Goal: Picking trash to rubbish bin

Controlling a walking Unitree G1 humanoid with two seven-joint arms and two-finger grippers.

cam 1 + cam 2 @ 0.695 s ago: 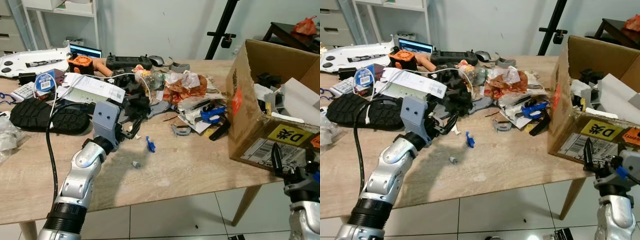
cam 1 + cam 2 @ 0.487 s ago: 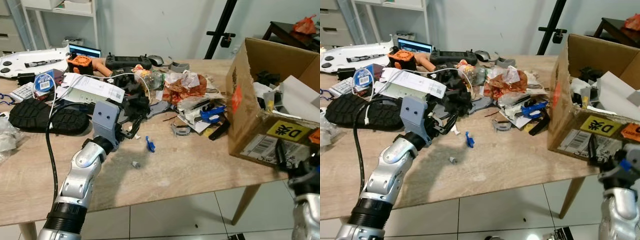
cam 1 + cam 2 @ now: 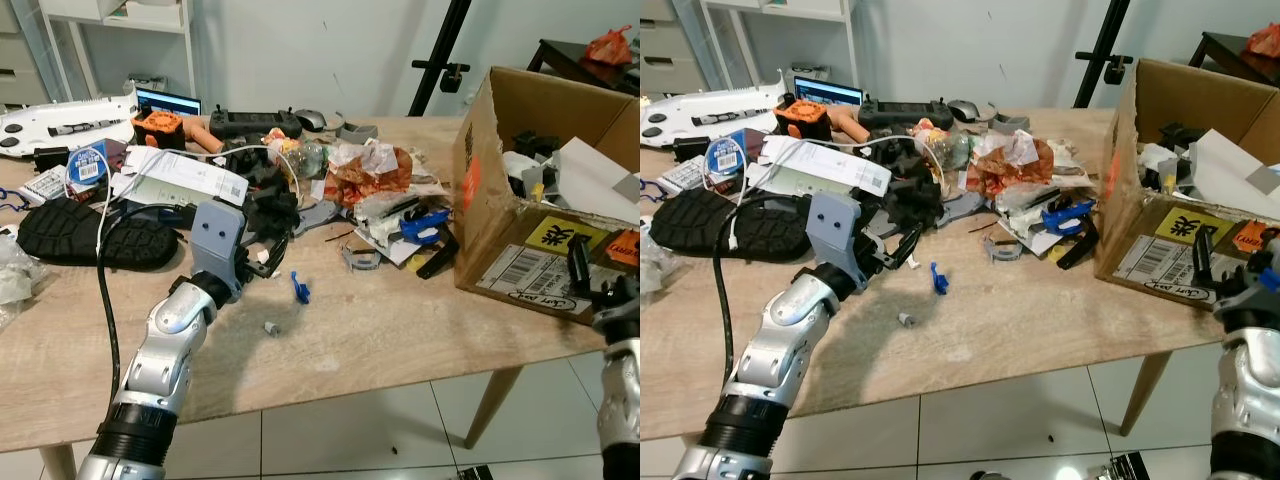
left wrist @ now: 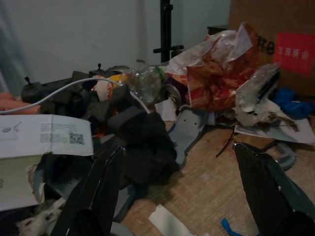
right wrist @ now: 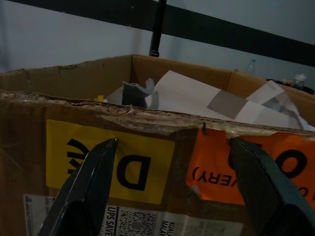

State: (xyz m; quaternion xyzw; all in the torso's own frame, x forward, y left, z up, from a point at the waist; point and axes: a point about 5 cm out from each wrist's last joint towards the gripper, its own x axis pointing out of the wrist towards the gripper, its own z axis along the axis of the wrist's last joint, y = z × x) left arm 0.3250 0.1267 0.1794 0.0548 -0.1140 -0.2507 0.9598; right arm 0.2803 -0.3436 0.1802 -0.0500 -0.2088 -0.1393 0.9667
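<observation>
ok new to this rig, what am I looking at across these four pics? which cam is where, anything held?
It is a humanoid robot clearing a table. Two pictures come from its head, looking down; the other two look along each wrist.

The left end effector is open over the wooden table, at the edge of a clutter pile: black foam chunks, a crumpled wrapper, a small blue piece.

The right end effector is open, facing the side of the cardboard box, which serves as the bin. Neither holds anything.

I see bare table (image 3: 400, 320) in front; the trash pile (image 3: 370, 190) and cardboard box (image 3: 520, 260) block the back and right.
</observation>
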